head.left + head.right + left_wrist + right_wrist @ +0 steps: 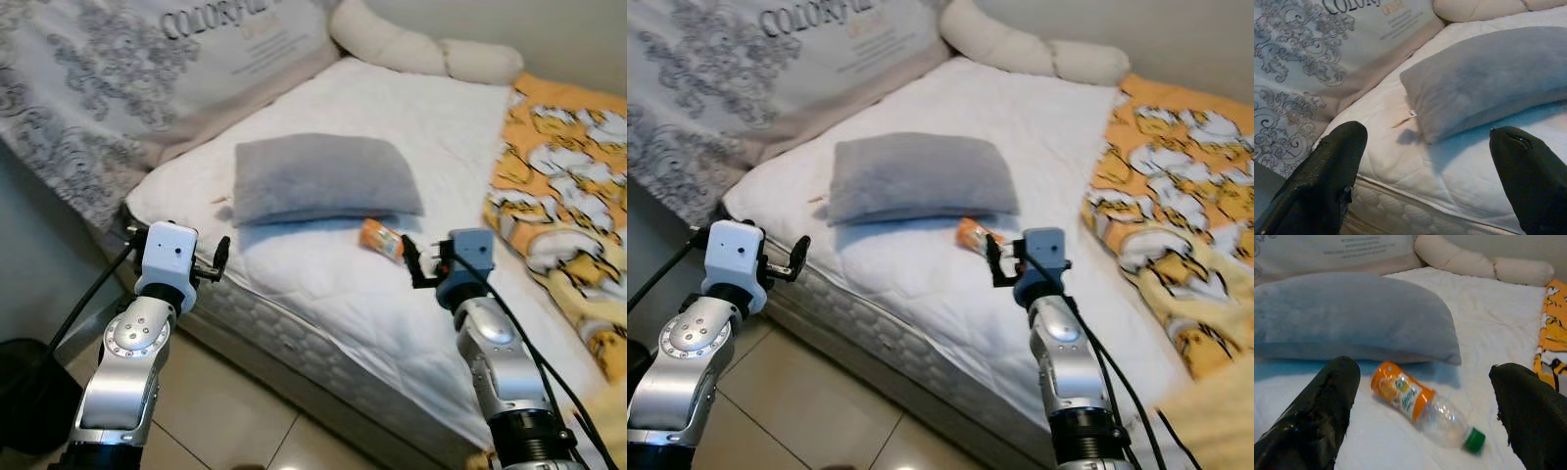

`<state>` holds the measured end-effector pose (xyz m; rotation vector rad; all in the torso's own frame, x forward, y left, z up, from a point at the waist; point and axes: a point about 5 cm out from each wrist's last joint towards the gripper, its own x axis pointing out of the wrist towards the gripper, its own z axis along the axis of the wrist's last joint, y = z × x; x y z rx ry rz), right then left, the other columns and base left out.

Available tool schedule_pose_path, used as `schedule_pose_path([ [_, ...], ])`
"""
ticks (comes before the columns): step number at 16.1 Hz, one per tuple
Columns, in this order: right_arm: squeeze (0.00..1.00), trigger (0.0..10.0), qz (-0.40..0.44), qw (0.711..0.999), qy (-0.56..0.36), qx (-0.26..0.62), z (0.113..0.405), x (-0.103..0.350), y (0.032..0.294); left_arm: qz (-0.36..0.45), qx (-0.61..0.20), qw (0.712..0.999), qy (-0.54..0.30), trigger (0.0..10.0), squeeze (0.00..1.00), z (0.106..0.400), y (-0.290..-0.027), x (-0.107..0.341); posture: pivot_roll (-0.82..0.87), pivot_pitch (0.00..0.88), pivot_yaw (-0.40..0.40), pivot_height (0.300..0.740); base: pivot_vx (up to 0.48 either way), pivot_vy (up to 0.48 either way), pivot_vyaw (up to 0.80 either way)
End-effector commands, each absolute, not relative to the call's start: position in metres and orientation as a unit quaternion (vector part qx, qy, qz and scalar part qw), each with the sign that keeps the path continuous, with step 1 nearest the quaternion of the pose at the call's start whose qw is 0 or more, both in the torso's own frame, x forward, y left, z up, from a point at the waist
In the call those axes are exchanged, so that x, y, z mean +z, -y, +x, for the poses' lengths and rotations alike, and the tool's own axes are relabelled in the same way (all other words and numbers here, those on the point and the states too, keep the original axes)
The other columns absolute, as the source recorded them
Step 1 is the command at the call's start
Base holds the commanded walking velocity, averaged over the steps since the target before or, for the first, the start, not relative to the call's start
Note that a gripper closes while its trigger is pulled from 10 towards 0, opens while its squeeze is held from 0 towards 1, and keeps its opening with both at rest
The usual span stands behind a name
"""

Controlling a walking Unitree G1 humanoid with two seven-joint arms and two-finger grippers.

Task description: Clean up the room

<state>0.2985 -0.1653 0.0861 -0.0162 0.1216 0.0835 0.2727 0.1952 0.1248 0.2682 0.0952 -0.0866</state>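
Left gripper (pixel 221 257): raised at the mattress edge near the bed's near left corner, jaws spread wide with nothing between them; it points toward the pillow, which lies at about 1 o'clock from it.
Patterned cover (pixel 118 69): draped over the left side of the bed, at 11 o'clock from the left gripper.
Pillow (pixel 323 176): grey, lying flat on the white mattress (pixel 411 117), roughly mid-bed.
Bottle (pixel 1422 404): plastic, orange label, green cap, on its side on the sheet just beside the pillow's near edge, at about 5 o'clock from the pillow's middle; mostly clear, looks near empty.
Right gripper (pixel 413 262): held low over the sheet close to the bottle, jaws wide apart and empty; the bottle sits at 11 o'clock from it, between the finger lines but not yet touched.
Blanket (pixel 563 186): orange and white cartoon print, bunched at 3 o'clock on the bed.
Step in hand: likely the approach to pick up the bottle as litter.
Next move: probably advance the right gripper so the fingers straddle the bottle's body across its width, then close; it may roll on the soft sheet.
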Motion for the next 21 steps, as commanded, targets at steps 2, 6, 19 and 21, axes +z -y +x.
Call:
schedule_pose_path([
  [2,1.00,10.0,-0.004,0.997,-0.059,0.044,0.300,0.087,0.160,0.135,-0.043,0.989,-0.052,10.0,0.00,0.273,-0.199,0.125,0.02,0.000,-0.020,0.740,0.298,0.000,0.00],
  [6,1.00,10.0,-0.009,0.997,-0.060,0.045,0.300,0.086,0.160,0.138,-0.044,0.988,-0.053,10.0,0.00,0.273,-0.199,0.125,0.02,0.000,-0.019,0.740,0.305,0.000,0.00],
  [19,1.00,10.0,-0.089,0.991,-0.096,0.036,0.287,0.084,0.196,0.133,-0.064,0.986,-0.076,10.0,0.00,0.261,-0.197,0.120,0.00,0.000,0.010,0.740,0.271,0.000,0.00],
  [21,1.00,10.0,-0.103,0.987,-0.115,0.031,0.294,0.082,0.199,0.135,-0.070,0.985,-0.075,10.0,0.00,0.262,-0.197,0.121,0.00,0.000,0.017,0.740,0.261,0.000,0.00],
])
